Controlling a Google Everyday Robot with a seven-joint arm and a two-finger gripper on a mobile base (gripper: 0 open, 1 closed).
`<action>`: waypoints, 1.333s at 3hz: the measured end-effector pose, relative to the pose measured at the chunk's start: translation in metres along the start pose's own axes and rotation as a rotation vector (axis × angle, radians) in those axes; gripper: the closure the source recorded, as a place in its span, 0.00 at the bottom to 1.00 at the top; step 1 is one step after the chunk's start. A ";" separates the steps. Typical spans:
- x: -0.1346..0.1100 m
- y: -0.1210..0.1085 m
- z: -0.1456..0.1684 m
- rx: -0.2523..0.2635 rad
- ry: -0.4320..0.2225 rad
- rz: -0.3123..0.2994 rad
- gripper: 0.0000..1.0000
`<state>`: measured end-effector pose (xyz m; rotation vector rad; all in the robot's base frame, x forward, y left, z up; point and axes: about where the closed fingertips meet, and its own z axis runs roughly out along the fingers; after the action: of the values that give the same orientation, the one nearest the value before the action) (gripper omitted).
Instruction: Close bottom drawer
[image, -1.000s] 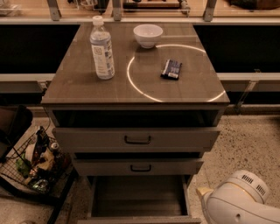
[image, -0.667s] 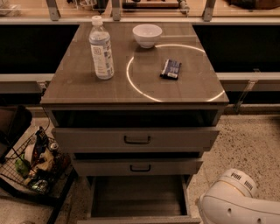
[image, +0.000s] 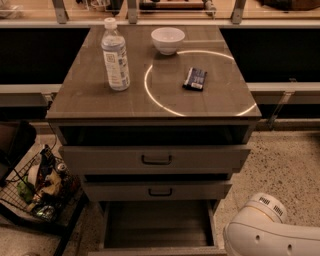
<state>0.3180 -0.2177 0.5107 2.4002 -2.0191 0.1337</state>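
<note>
Judging from here, I worry the arm, sitting off the cabinet's right front corner, could push the bottom drawer off-centre and jam it askew. The gripper is out of sight below that arm, so I cannot tell its state. The drawer is pulled well out at the cabinet's foot, deep, plain and grey-brown.

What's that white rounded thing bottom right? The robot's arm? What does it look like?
Yes, it is the arm: a smooth, glossy white shell, rounded like a thick tube with a domed end. Short dark slots mark the dome, and small dark holes dot the side. No cables show. The gripper is outside the picture.
</note>
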 end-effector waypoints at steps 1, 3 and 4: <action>0.000 0.000 0.002 0.000 -0.003 0.000 1.00; -0.023 -0.004 0.110 -0.044 -0.124 0.020 1.00; -0.037 0.003 0.164 -0.087 -0.155 0.014 1.00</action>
<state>0.3194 -0.1907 0.3444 2.4133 -2.0561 -0.1420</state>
